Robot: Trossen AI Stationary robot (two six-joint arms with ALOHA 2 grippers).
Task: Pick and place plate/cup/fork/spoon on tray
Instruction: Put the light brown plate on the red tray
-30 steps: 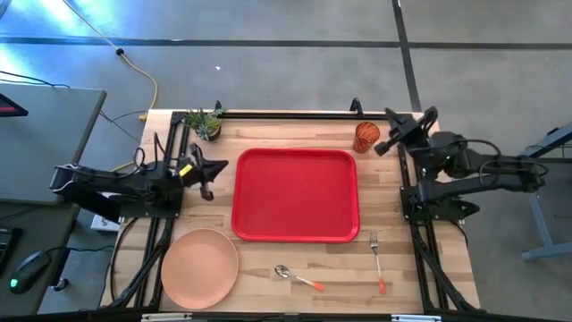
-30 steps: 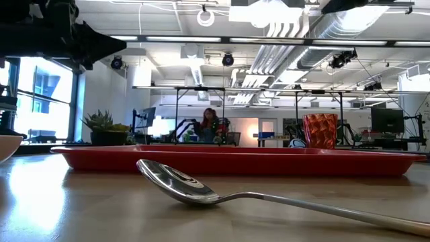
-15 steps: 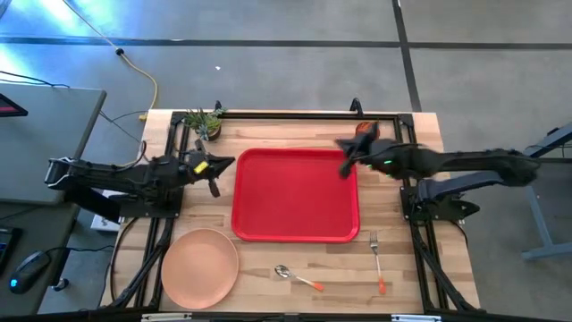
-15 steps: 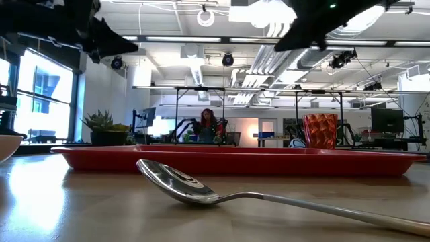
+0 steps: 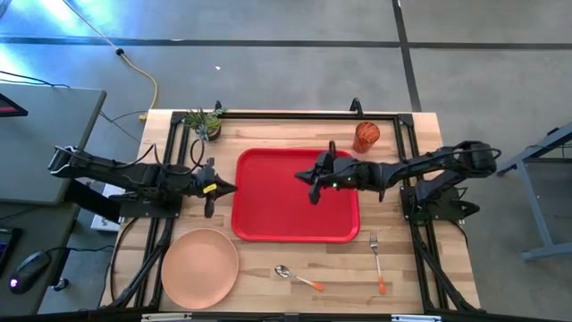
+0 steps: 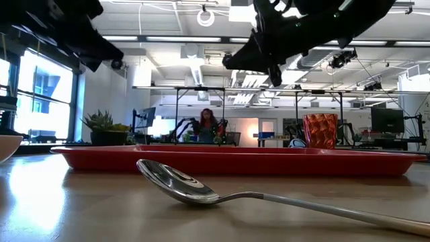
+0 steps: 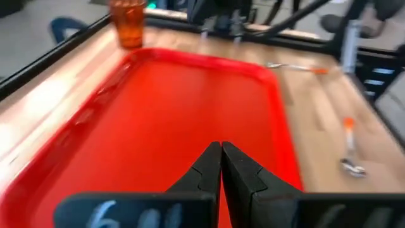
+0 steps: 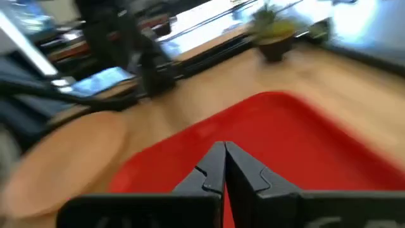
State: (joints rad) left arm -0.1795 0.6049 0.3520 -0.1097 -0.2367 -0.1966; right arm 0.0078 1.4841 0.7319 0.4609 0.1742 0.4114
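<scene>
Tray: the red tray [image 5: 296, 195] lies flat at the middle of the table [image 5: 268, 134], long sides running left to right, with nothing resting on it. It serves as the landmark below.
Plate: the peach-pink plate [image 5: 199, 266] sits flat on the wood off the tray's near left corner, close to it but not touching.
Cup: the orange-red cup [image 5: 366, 136] stands upright just beyond the tray's far right corner, apart from the rim; the left wrist view shows it [image 7: 128, 22] past the tray's far edge.
Fork: the fork [image 5: 376, 259] lies on the table off the tray's near right corner, tines toward the tray, orange handle toward the table's front edge.
Spoon: the spoon [image 5: 298, 277] lies in front of the tray's near long side, roughly below its middle, bowl to the left and orange handle to the right; in the low view its bowl [image 6: 176, 181] fills the foreground.
Right gripper: the right gripper [image 5: 314, 182] hangs above the tray's right half, reaching in from the right; its fingers [image 8: 213, 170] are pressed together with nothing between them.
Left gripper: the left gripper [image 5: 217, 187] hangs just outside the tray's left short side, pointing at it; its fingers [image 7: 210, 166] are likewise pressed together and empty.
Plant: a small green potted plant [image 5: 205, 122] stands beyond the tray's far left corner, near the table's back edge.
</scene>
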